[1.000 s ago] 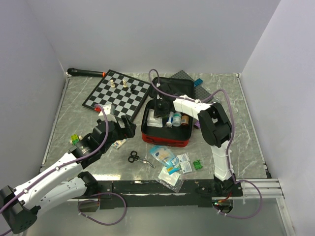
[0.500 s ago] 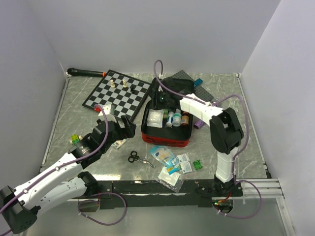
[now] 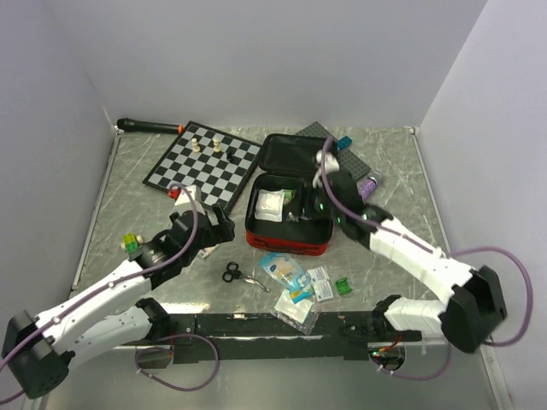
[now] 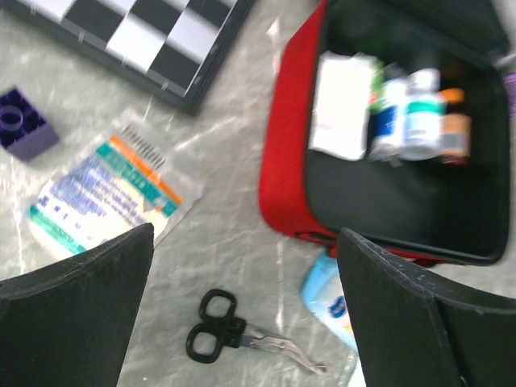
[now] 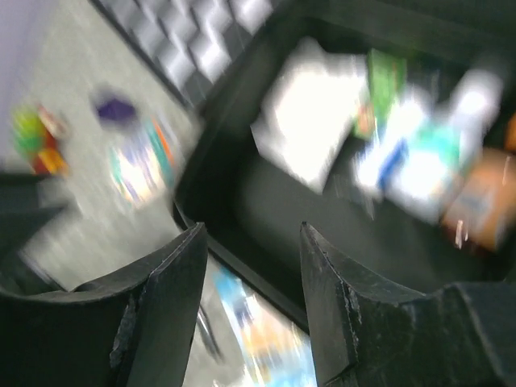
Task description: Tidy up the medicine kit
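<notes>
**Medicine kit.** The medicine kit [image 3: 286,241] sits at the centre of the desk [image 3: 410,213] with its lid folded back toward the far wall. In the left wrist view, a white pack [image 4: 343,105] and several bottles [image 4: 419,117] line the far side of the kit [image 4: 284,153]. The near half of the black lining is bare.

**Left tool.** The left tool [image 3: 214,226] hovers over the desk just left of the kit. Its fingers [image 4: 76,310] are spread wide with nothing between them. Below it lie the scissors [image 4: 234,334], a printed sachet [image 4: 105,193] and a purple block [image 4: 20,129].

**Right tool.** The right tool [image 3: 303,209] is over the right part of the kit. Its fingers [image 5: 173,290] are parted and hold nothing. The right wrist view is motion-blurred and shows the kit's rim [image 5: 218,218] between them.

**Edges.** The near corner of the chessboard [image 3: 203,162] lies just beside the kit's left wall. Flat pouches [image 3: 291,282] lie between the kit's red front wall and the near desk edge.

**Open room.** Bare desk runs from the purple tube right of the kit to the right edge. There is also bare desk left of the left arm.
</notes>
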{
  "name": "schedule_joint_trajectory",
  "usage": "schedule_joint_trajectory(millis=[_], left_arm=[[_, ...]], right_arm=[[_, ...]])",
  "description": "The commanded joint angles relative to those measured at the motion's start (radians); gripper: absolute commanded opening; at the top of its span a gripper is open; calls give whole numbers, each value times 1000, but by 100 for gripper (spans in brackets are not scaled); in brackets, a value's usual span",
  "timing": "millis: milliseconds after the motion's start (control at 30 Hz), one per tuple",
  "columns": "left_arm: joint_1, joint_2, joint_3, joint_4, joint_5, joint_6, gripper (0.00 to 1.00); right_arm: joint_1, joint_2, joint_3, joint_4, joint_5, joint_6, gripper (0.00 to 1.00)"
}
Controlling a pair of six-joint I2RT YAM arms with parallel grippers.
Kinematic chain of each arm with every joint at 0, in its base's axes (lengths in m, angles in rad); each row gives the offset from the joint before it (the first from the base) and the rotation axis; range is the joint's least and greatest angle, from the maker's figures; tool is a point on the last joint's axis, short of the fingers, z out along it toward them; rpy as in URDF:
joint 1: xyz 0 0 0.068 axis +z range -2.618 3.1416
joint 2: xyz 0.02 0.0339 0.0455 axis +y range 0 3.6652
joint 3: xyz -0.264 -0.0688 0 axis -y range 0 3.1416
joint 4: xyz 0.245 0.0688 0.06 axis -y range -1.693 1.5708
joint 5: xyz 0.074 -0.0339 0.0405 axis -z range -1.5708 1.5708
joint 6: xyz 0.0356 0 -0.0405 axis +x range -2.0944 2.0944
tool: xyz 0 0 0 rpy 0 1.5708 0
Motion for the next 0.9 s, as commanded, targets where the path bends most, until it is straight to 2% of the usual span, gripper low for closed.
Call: schedule_joint_trajectory(millis=[0, 167, 300, 433, 600, 733, 867], left_arm=[[10, 82, 13, -34, -16, -69, 98], [55, 125, -10, -26, -56, -102, 96], [191, 130, -35, -23, 11, -147, 95], [273, 123, -67, 32, 114, -154, 91], [268, 235, -53, 56, 203, -145, 84], [259, 304, -95, 90, 177, -163, 81], [221, 286, -118, 145, 205, -178, 79]], right_arm=[[60, -154, -232, 4, 57, -11, 56], [110, -356, -375, -31, 114, 14, 56], [113, -478, -424, -70, 132, 15, 56], [113, -536, -449, -120, 151, 5, 56], [113, -579, -476, -169, 165, -5, 56], [115, -637, -502, -183, 166, 4, 56], [113, -677, -513, -209, 169, 4, 56]])
